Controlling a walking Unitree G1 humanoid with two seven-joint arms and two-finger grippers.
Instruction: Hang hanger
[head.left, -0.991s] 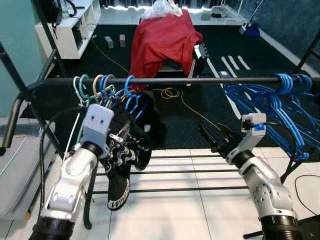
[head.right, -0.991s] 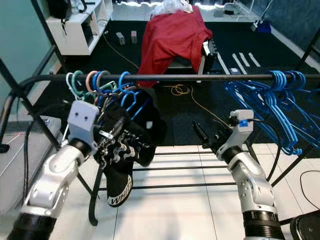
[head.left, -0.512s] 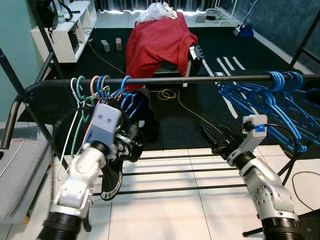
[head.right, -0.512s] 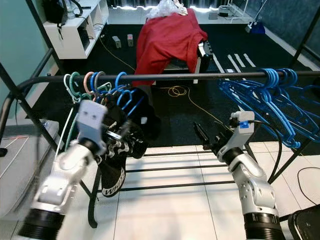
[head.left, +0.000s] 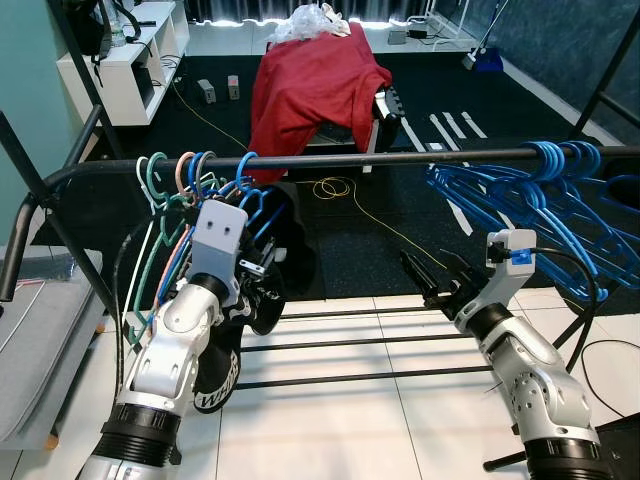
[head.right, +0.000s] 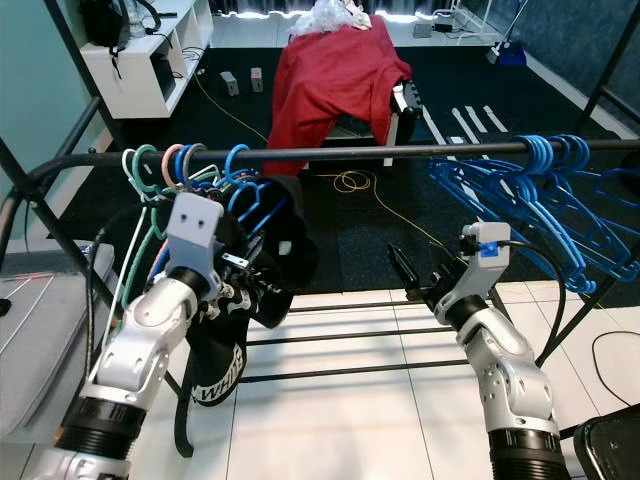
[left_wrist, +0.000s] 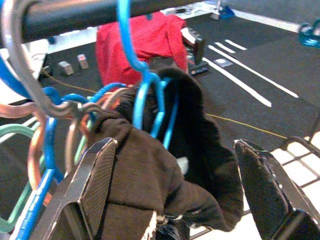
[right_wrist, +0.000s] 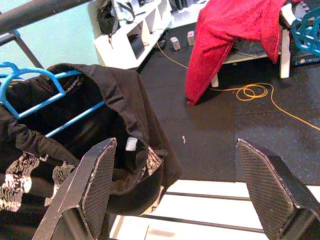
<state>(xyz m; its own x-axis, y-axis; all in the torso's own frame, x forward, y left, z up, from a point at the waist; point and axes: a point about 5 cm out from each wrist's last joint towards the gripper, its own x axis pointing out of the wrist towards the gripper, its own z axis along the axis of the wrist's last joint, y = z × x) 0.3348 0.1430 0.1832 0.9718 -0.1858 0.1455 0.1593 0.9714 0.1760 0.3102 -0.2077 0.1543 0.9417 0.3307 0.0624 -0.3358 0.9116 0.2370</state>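
**Two grippers raised below the rail; garment hanger on the rail at left**

Two groups of hangers sit on the black rail (head.left: 400, 158). Left group: teal, pink, white and blue hooks bunched together (head.left: 190, 175). Right group: many empty blue hangers (head.left: 540, 195), well apart from the first.

Task item: blue hanger (left_wrist: 145, 95), hook over the rail at the left end, carrying a black garment (head.right: 245, 300) with white print low down. Garment hangs below the rail, bunched around the hanger's shoulders.

Left gripper (left_wrist: 175, 165): raised just beside the garment, below the left hook group. Fingers spread wide in the wrist view, black cloth between and ahead of them; nothing clamped. Whether the finger (left_wrist: 95, 175) touches the cloth: cannot tell.

Right gripper (head.left: 432, 280): held up in mid-span below the rail, between the two groups, fingers parted wide, holding nothing. Its wrist view looks toward the garment and blue hanger bar.

Containers: white shelf unit (head.left: 125, 70) at far left; items in its compartments too small to identify.

Background: red cloth (head.left: 310, 85) draped over a piece of furniture, hiding most of it; white bundle on top, unclear. Yellow cable (head.left: 340, 187) coiled on dark floor.

Hidden/cut off: garment's full shape obscured by the left arm; right hangers run out of view at the edge; grey surface at lower left cropped.
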